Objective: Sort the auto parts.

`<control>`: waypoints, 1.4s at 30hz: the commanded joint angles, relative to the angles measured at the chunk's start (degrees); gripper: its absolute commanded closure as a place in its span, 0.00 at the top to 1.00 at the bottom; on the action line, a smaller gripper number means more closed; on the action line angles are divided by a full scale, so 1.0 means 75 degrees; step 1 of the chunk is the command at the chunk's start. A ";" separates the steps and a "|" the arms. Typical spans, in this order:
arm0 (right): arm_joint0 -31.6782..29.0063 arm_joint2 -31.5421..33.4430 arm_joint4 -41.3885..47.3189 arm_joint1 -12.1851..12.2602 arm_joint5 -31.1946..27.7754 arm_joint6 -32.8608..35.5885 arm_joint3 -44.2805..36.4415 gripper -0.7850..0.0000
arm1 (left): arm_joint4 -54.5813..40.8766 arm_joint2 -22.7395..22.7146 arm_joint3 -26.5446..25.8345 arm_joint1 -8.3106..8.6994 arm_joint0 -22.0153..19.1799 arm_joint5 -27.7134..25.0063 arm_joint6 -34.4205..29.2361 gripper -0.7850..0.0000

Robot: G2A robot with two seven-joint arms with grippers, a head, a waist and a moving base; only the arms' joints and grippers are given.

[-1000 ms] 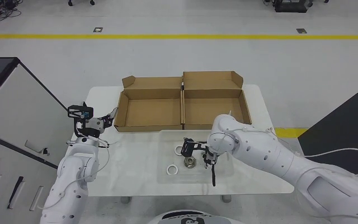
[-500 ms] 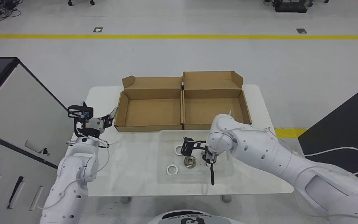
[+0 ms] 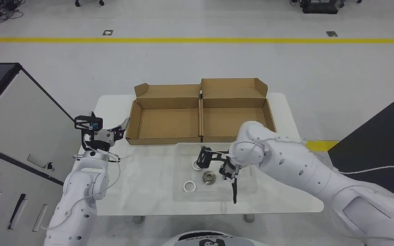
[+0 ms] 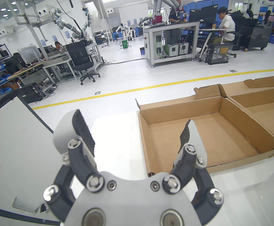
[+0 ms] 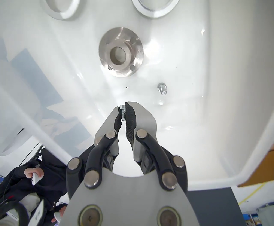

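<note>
The right gripper (image 5: 123, 113), clamped shut on a small silver threaded bolt (image 5: 122, 106) over the white plastic tray (image 5: 246, 174), had edged slightly toward the open brown cardboard boxes (image 3: 166, 123); the grasp looked secured; the carry seemingly came next.

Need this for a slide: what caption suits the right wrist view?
Right gripper pinches a small bolt over a white tray, near a metal flange and a second bolt.

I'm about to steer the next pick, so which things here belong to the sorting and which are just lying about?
Job: right gripper shut on a bolt; loose bolt; metal flange; white rings; tray; two cardboard boxes; left gripper, open.
Just lying about: office chair; green bin; yellow floor line.
</note>
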 commanded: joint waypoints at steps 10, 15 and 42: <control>-0.0312 0.1450 0.1304 0.0789 -0.0424 -0.0057 -0.1672 0.00 | 0.0000 0.0000 0.0000 0.0000 0.0000 0.0000 0.0000 1.00; -0.0346 0.1631 0.1588 0.0947 -0.0434 -0.0067 -0.1840 0.00 | 0.0000 0.0000 0.0000 0.0000 0.0000 0.0000 0.0000 1.00; -0.1683 0.5249 0.7486 0.1639 -0.2036 -0.1667 -0.0148 0.00 | 0.0000 0.0000 0.0000 0.0000 0.0000 0.0000 0.0000 1.00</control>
